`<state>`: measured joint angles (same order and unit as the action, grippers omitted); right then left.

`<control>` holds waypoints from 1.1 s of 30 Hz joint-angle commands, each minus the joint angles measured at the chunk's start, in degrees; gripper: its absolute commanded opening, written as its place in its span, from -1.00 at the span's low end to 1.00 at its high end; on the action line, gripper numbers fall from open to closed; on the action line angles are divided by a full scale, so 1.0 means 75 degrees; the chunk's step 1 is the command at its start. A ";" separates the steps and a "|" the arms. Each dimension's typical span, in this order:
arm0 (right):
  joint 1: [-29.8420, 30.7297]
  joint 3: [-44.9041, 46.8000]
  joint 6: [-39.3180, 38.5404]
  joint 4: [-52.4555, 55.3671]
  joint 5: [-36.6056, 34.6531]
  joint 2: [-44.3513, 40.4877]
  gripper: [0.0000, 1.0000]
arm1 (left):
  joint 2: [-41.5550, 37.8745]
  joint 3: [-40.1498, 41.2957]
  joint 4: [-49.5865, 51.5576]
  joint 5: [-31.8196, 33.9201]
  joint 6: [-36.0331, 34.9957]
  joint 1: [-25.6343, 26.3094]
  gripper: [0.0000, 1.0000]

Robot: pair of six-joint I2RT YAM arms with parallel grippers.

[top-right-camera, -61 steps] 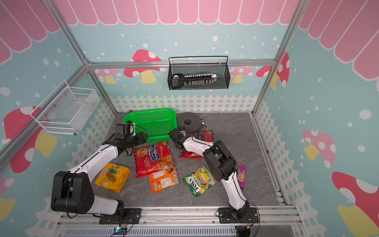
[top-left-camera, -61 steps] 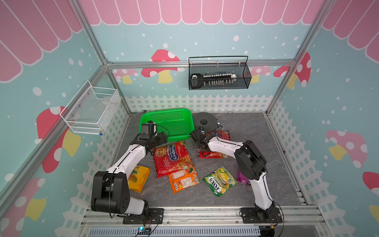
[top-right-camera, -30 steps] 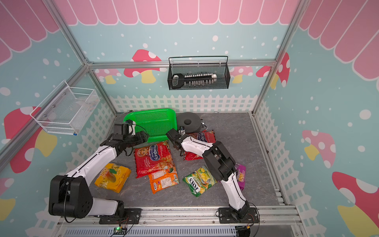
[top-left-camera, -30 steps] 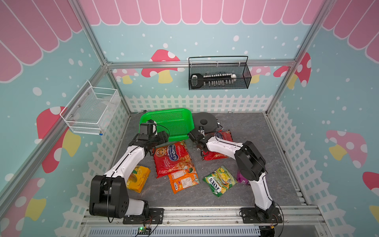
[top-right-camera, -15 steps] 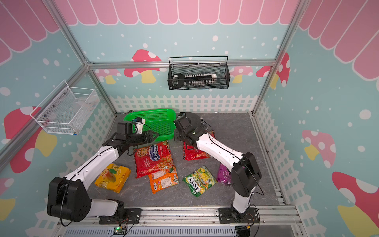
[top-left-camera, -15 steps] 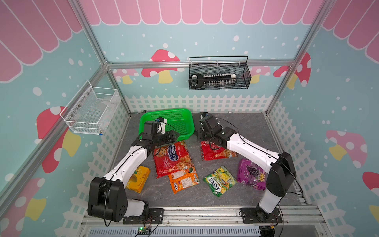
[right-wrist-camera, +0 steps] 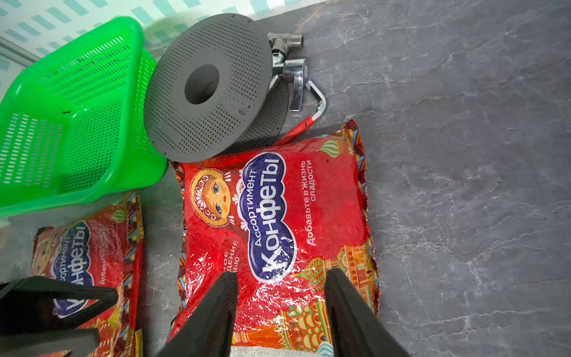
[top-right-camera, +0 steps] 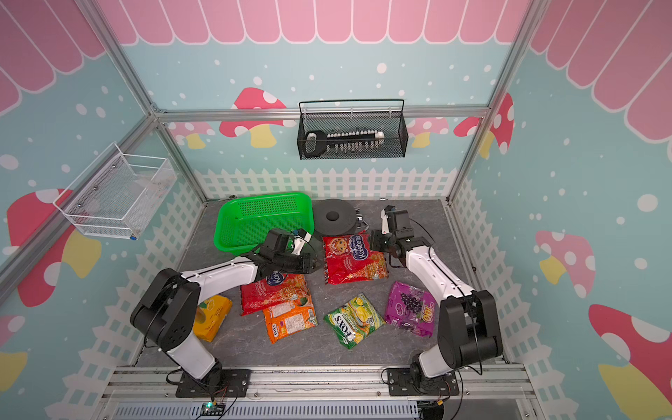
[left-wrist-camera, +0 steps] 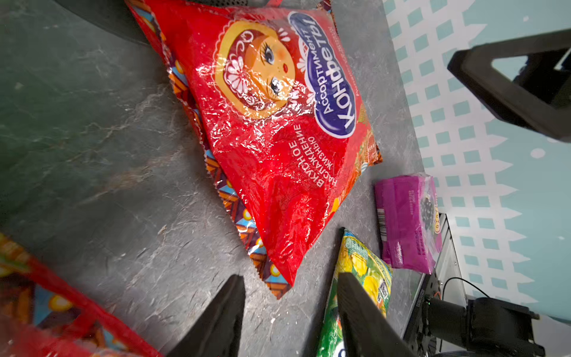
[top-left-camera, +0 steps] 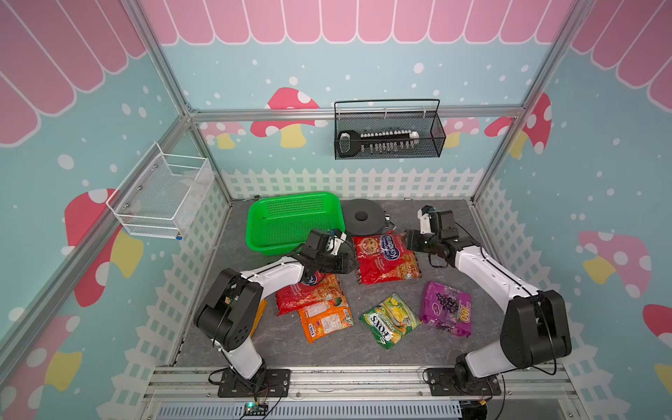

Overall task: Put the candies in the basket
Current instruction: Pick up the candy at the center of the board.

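So far nothing is in: the basket [top-left-camera: 291,205] sits empty and all six bags [top-left-camera: 385,260] lie outside it. Both the left gripper [left-wrist-camera: 290,275] and right gripper [right-wrist-camera: 281,272] gape, holding nothing.

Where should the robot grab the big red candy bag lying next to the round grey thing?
On the red bag, I'd pinch the thin crinkly edge nearest the right gripper, coming in from that side. The bag lies flat with a puffy middle that looks too fat to pinch, and its other end is crowded by the grey spool.
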<state>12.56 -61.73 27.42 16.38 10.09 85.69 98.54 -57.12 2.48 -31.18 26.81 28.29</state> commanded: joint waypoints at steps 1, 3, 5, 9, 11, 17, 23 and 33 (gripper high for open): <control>-0.0184 0.0228 -0.0128 -0.0361 0.0470 -0.0225 0.03 | 0.0365 -0.0109 -0.0665 -0.0149 -0.0055 0.0064 0.01; -0.0391 0.0369 -0.0085 -0.0481 0.0639 -0.0267 0.03 | 0.0582 -0.0117 -0.0849 -0.0189 -0.0130 0.0077 0.00; -0.0584 0.0501 -0.0015 -0.0640 0.0880 -0.0325 0.03 | 0.0810 -0.0183 -0.0939 -0.0106 -0.0176 0.0081 0.00; -0.0776 0.0564 0.0046 -0.0791 0.1232 -0.0340 0.04 | 0.1197 -0.0440 -0.1060 0.0023 -0.0106 0.0074 0.02; -0.0839 0.0608 0.0099 -0.0901 0.1397 -0.0366 0.05 | 0.1375 -0.0541 -0.1205 0.0067 -0.0035 0.0080 0.03; -0.0953 0.0714 0.0188 -0.1117 0.1619 -0.0537 0.06 | 0.2025 -0.0965 -0.1442 -0.0186 -0.0052 0.0075 0.04; -0.1065 0.0783 0.0335 -0.1243 0.1737 -0.0778 0.17 | 0.2405 -0.1044 -0.1470 0.0078 0.0019 0.0094 0.04; -0.1112 0.0903 0.0423 -0.1471 0.1969 -0.1183 0.21 | 0.1901 -0.0599 -0.1572 0.1650 0.0440 0.0316 0.19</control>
<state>4.49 -55.51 30.33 6.79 23.62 78.13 114.80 -62.76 -8.88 -24.01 29.47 30.06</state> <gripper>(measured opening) 0.605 0.589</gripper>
